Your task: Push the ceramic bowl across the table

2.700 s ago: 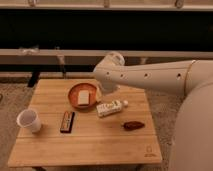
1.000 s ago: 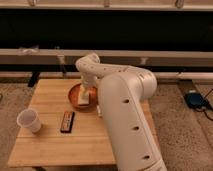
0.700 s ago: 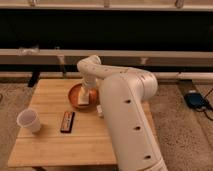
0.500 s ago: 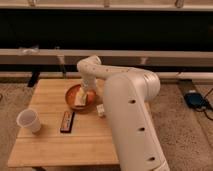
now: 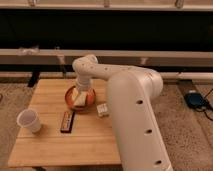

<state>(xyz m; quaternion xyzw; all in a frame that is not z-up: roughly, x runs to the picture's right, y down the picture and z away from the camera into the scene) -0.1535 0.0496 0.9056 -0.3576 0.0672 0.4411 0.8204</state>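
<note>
The ceramic bowl [image 5: 75, 99] is a shallow orange-brown dish with a pale tan block inside. It sits on the far middle part of the light wood table [image 5: 55, 142]. My gripper [image 5: 84, 92] reaches down from the white arm to just above the bowl. The big white arm covers the table's right side.
A white cup [image 5: 29, 120] stands at the table's left edge. A dark flat rectangular object [image 5: 67, 121] lies in front of the bowl. A small white bottle [image 5: 102, 110] lies right of the bowl, partly behind the arm. A dark wall with rails runs behind the table.
The arm swung in from the right and came down over the bowl. In the last second the bowl and gripper shifted slightly left and toward the front.
</note>
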